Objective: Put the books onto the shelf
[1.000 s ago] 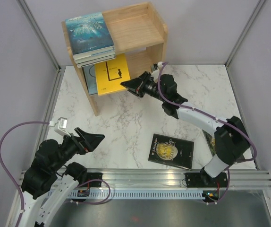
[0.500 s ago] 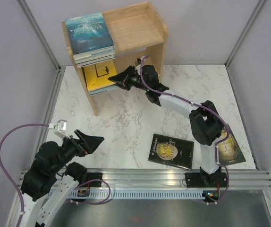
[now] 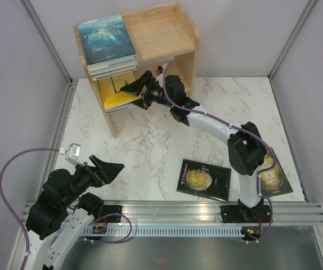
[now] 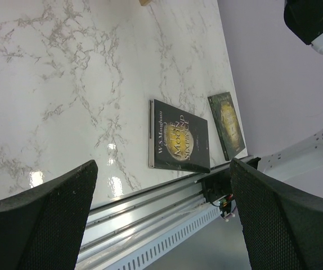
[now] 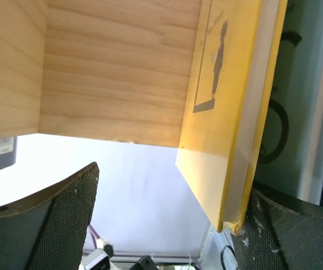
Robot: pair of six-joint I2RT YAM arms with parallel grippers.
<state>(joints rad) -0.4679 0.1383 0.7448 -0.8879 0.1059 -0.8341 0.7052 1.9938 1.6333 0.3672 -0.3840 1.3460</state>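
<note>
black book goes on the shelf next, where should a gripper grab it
Probably by its spine edge, coming in low from the robot's left. The black book lies flat, cover up, on the table, so only an edge can be pinched, and the spine is the stiffest one.

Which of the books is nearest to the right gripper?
The yellow book on the lower level of the shelf, just at the open right gripper. The black book and the green-gold book lie on the table, far from it.
</note>
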